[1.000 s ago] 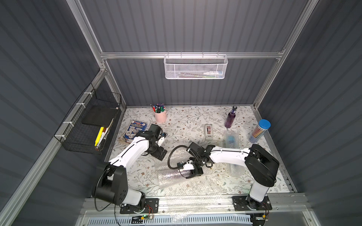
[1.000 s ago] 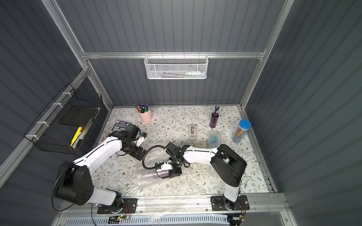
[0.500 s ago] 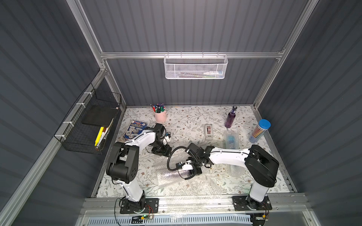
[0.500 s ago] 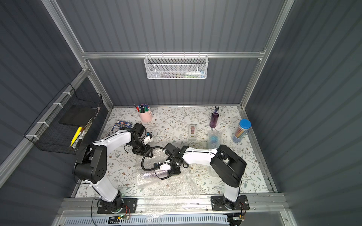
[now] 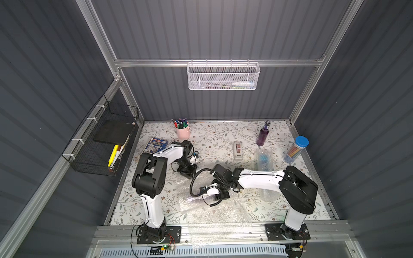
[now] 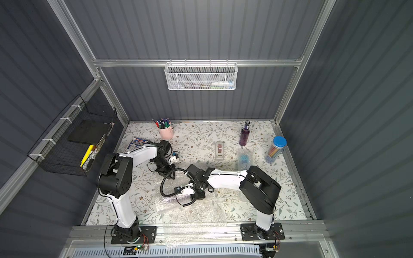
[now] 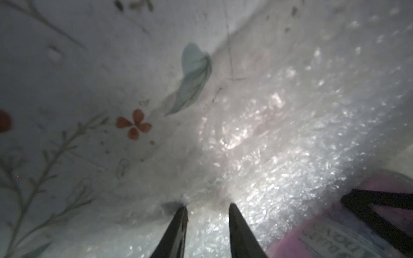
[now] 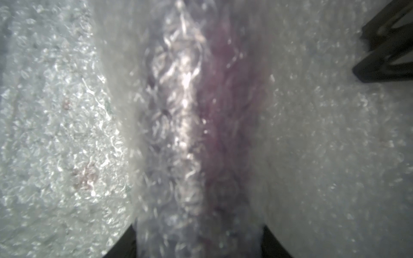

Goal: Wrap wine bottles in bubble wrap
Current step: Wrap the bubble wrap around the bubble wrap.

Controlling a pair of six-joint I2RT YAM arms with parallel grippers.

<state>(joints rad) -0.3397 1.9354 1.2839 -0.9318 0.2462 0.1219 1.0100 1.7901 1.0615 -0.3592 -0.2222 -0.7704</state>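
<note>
Purple bottle [image 8: 223, 111] under bubble wrap [image 8: 55, 111] lies clamped crosswise in your right gripper [image 8: 199, 243]; left gripper [image 7: 207, 206], nearly closed, perhaps pinches the wrap's edge alongside.

A floral-print table [image 5: 214, 136] carries a pink cup of markers [image 5: 182, 133] at 11 o'clock, a blue printed packet [image 5: 155, 144] at 10, a grey tape dispenser [image 5: 238, 150] near 1 and a blue-lidded tube of coloured pencils [image 5: 295, 150] at 2. A white mesh basket [image 5: 223, 77] hangs at 12 o'clock, and a black wire basket [image 5: 100, 145] at 9.
</note>
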